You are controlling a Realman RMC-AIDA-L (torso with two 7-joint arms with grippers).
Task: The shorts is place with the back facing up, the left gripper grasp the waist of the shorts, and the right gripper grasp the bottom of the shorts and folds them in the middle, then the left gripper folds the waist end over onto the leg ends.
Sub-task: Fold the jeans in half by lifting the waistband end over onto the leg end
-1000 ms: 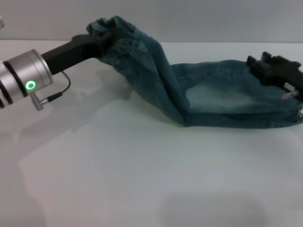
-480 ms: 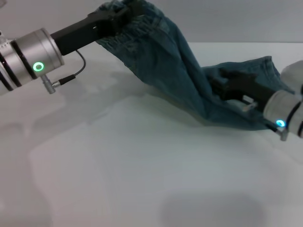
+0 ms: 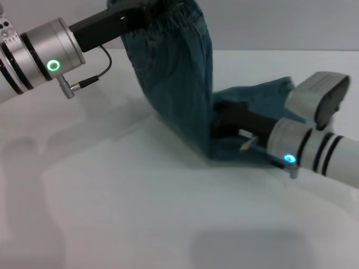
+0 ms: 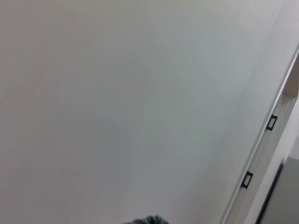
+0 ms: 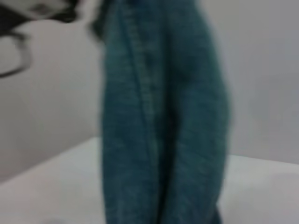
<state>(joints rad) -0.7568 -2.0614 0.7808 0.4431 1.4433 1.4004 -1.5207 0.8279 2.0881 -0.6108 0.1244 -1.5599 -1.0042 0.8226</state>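
Nearest the camera, low beside the shorts, the right gripper moves by the middle of the legs; finger spread unclear. Farther back, the left gripper pinches the waist high above the table. Denim hanging taut could slip free or drag the legs.

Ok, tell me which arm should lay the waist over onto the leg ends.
Left. The left end effector already holds the waist lifted above the table, while the right end effector moves low against the middle of the legs.
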